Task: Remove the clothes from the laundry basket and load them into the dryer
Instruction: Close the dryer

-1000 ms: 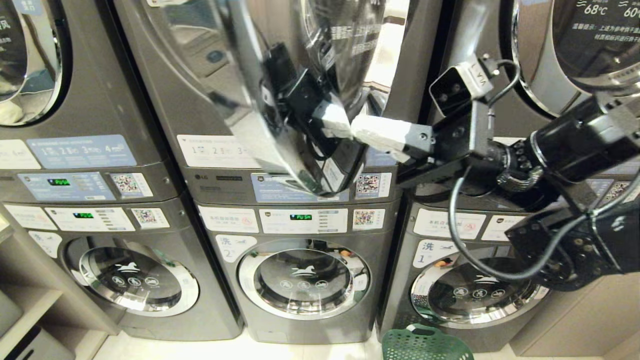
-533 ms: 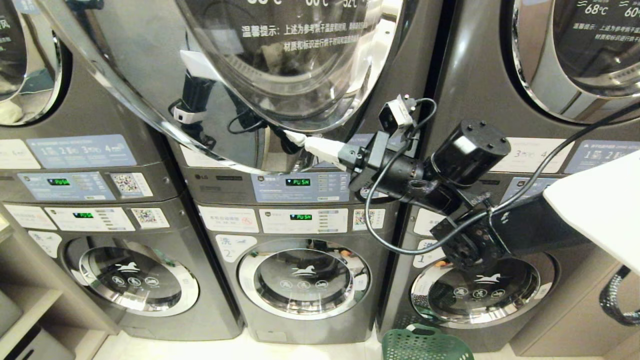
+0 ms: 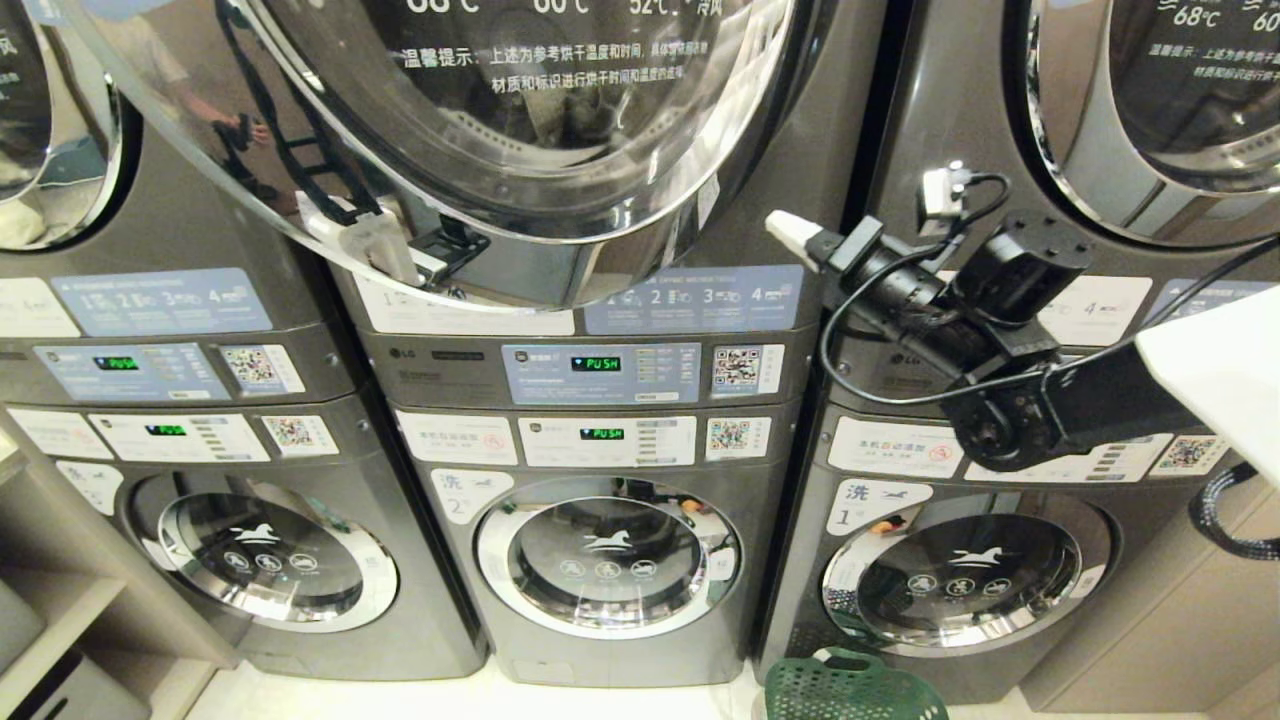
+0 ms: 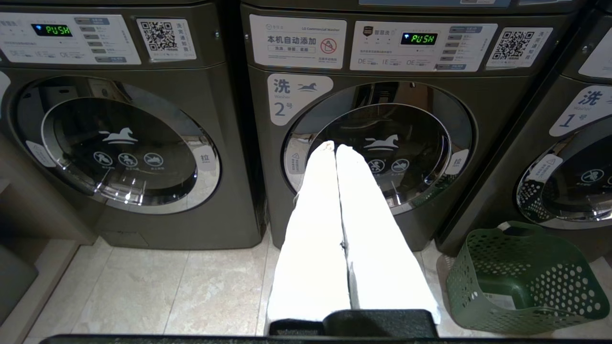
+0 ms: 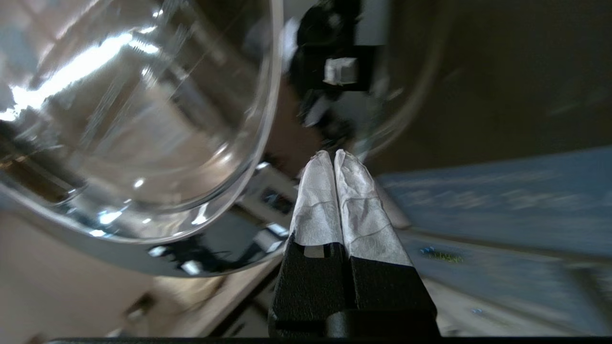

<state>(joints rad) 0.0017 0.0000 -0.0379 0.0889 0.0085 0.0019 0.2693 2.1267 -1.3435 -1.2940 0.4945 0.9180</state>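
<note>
The dryer is the upper middle machine; its round glass door [image 3: 520,150] lies almost flat against the front. My right gripper [image 3: 785,228] is shut and holds nothing, just right of the door's lower right rim and apart from it. The right wrist view shows those fingertips [image 5: 333,154] pressed together beside the door's glass [image 5: 143,119]. The green laundry basket [image 3: 850,690] stands on the floor below the right washer; its inside [image 4: 521,277] shows no clothes. The clothes are out of view. My left gripper [image 4: 334,147] is parked low, shut and empty, pointing at washer 2.
Three stacked machines fill the wall, with washers [image 3: 608,555] below and dryers above. A wooden shelf unit [image 3: 60,600] stands at the far left. A white part of my body [image 3: 1220,370] juts in at the right. Pale tiled floor [image 4: 143,286] lies before the washers.
The dryer door has swung from standing edge-on and open to nearly flat against the machine. My right gripper pushed along with it, then drew back to the right, off the door.
</note>
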